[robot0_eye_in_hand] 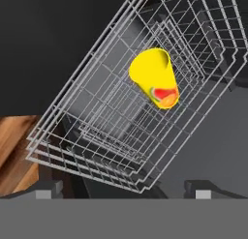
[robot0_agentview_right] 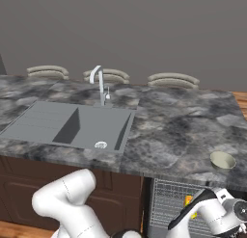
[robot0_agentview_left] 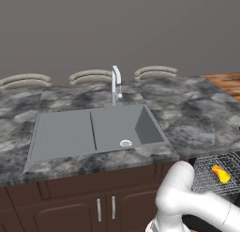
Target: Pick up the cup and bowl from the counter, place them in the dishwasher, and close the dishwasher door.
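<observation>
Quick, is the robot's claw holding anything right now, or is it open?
Gripper: open and holding nothing. It hangs above the dishwasher rack, where the yellow cup already lies.

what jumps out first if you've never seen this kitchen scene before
The bright yellow cup with a red-and-orange pattern catches the eye first, lying on its side in the pulled-out grey wire dishwasher rack below the counter's right end. Next is the pale round bowl, alone on the dark marbled stone counter near its front right edge, just above that rack. The open hand hovers over the rack, holding nothing.
</observation>
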Robot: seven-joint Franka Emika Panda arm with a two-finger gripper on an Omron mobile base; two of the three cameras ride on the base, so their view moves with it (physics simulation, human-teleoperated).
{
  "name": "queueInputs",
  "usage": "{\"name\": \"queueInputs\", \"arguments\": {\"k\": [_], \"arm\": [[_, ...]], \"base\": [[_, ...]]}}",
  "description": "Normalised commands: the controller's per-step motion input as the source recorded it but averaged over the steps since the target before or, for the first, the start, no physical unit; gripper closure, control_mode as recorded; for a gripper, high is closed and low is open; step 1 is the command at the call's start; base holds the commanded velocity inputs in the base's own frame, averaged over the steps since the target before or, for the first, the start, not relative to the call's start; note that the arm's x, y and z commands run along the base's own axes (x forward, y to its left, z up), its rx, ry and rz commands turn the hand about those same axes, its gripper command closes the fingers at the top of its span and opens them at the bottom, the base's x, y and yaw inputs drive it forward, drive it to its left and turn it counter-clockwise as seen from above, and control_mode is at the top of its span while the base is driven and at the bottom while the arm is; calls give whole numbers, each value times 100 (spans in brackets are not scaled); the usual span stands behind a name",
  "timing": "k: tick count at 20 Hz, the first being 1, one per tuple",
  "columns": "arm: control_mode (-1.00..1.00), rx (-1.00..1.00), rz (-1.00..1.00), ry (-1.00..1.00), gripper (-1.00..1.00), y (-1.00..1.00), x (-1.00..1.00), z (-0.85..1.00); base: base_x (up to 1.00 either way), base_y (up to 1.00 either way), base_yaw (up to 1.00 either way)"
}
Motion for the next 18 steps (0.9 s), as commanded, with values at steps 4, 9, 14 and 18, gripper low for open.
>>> {"name": "queueInputs", "arguments": {"k": [4, 9, 14, 18], "arm": [[-100, 5, 0, -4, -100, -35, -3, 68], [-100, 5, 0, -4, -100, -33, 0, 71], [-100, 5, 0, -4, -100, -20, 0, 64], [-100, 3, 0, -1, -100, -4, 0, 43]], "base": [[0, 0, 0], [0, 0, 0], [0, 0, 0], [0, 0, 0]]}}
